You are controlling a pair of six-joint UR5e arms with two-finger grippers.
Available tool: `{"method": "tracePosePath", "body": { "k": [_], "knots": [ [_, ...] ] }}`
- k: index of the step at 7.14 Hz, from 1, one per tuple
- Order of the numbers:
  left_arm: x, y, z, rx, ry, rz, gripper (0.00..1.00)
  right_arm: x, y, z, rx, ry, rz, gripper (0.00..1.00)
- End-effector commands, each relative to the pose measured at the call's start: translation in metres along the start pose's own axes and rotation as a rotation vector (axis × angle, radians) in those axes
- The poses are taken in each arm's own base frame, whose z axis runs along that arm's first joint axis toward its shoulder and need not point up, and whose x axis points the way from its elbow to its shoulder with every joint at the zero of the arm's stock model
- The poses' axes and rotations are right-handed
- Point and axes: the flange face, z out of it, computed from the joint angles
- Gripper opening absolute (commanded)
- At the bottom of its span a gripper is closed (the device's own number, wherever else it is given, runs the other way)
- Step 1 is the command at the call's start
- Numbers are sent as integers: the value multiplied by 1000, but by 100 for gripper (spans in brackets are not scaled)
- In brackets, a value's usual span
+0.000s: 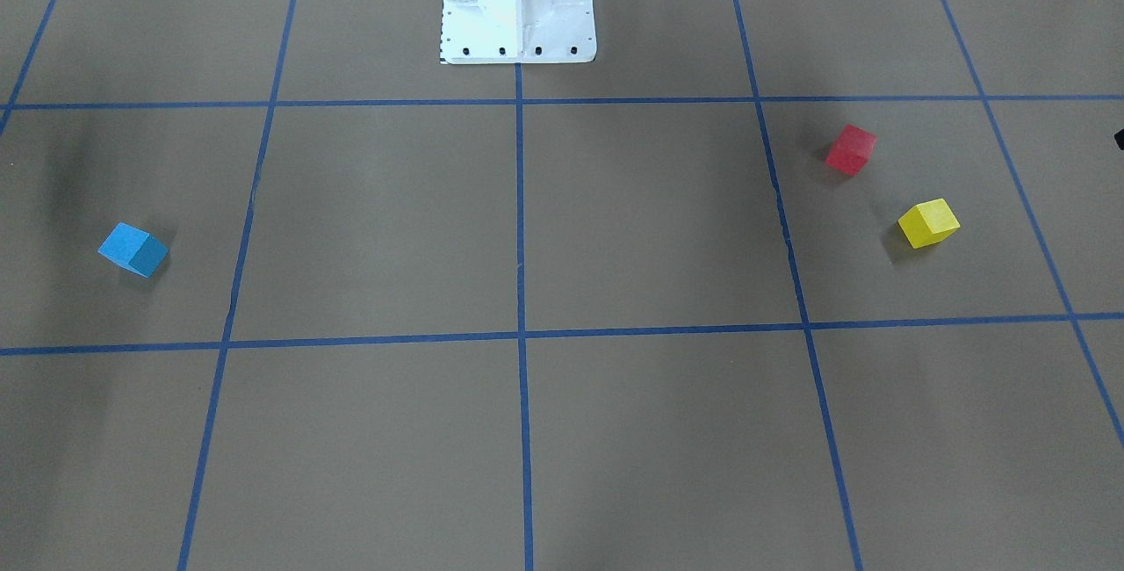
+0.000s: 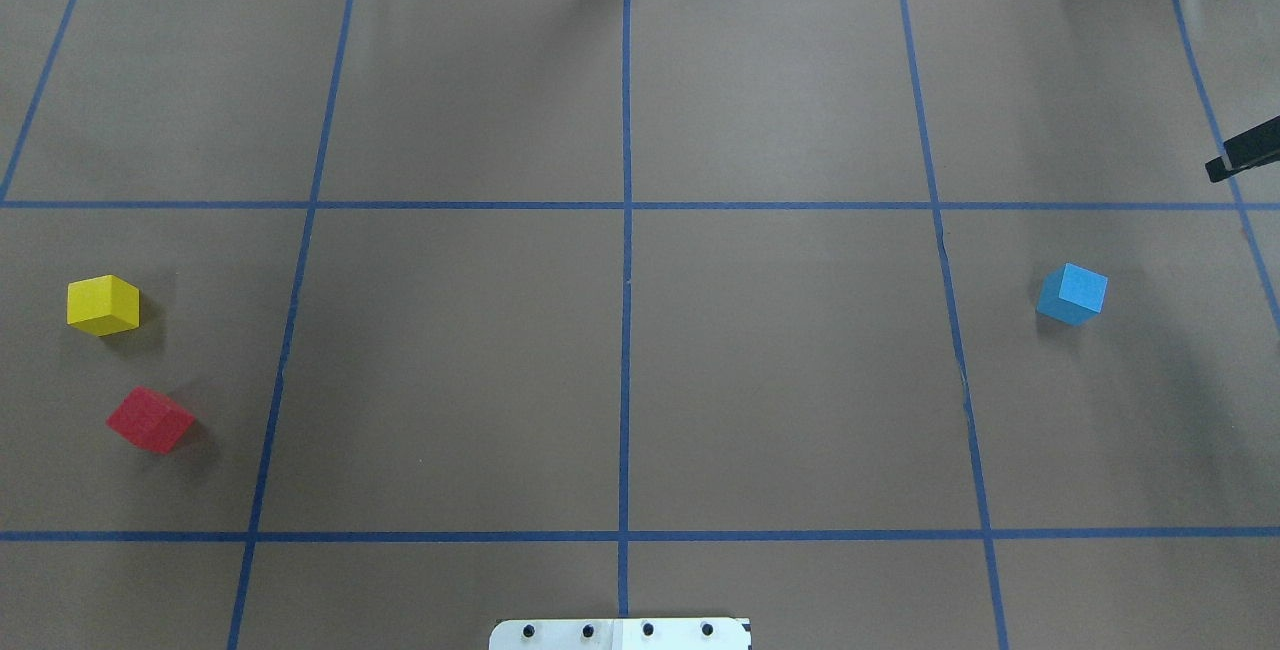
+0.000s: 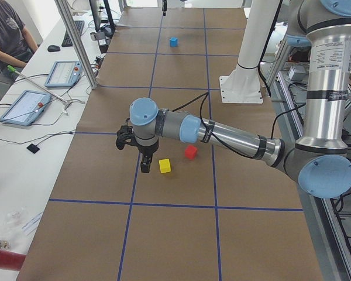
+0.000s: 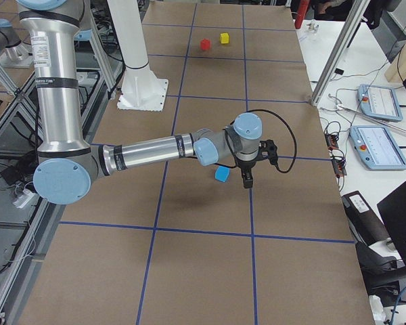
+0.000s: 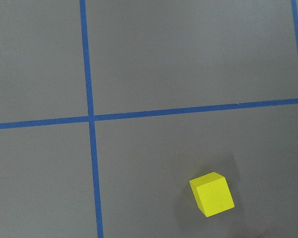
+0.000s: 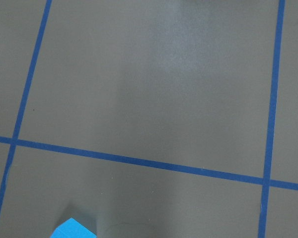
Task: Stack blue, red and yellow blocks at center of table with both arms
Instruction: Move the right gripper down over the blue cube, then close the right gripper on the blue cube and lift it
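Brown taped table (image 2: 460, 370), desks (image 3: 23, 164) with tablets (image 3: 24, 106) alongside.
Left gripper (image 3: 145, 166) and right gripper (image 4: 247, 181): jaw state unreadable.

Three small matte cubes of equal size rest flat on the brown tabletop (image 2: 460, 370), which thin blue tape lines mark into large squares. In the overhead view the yellow block (image 2: 103, 305) lies at the far left of the middle row of squares, turned askew to the lines. The red block (image 2: 150, 420) sits near it, lower and slightly to the right, not touching. The light blue block (image 2: 1072, 294) stands alone at the right, well apart from both.
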Motion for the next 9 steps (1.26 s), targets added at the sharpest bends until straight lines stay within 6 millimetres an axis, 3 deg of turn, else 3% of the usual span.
{"method": "tracePosePath", "body": {
  "k": [1,2,3,4,5,7,9],
  "knots": [
    [1,1,0,-3,20,-11,100,-110,30,74,-10,86,108,100],
    [1,1,0,-3,20,-11,100,-126,45,96,32,77,154,100],
    [1,1,0,-3,20,-11,100,-130,51,104,29,65,250,100],
    [1,1,0,-3,20,-11,100,-126,54,106,22,70,280,99],
    [2,1,0,-2,20,-10,100,-106,66,114,-1,99,306,98],
    [8,1,-5,8,22,-15,100,-86,76,126,-31,128,332,98],
    [10,1,-8,13,21,-21,100,-99,65,128,-16,115,447,98]
  ]
}}
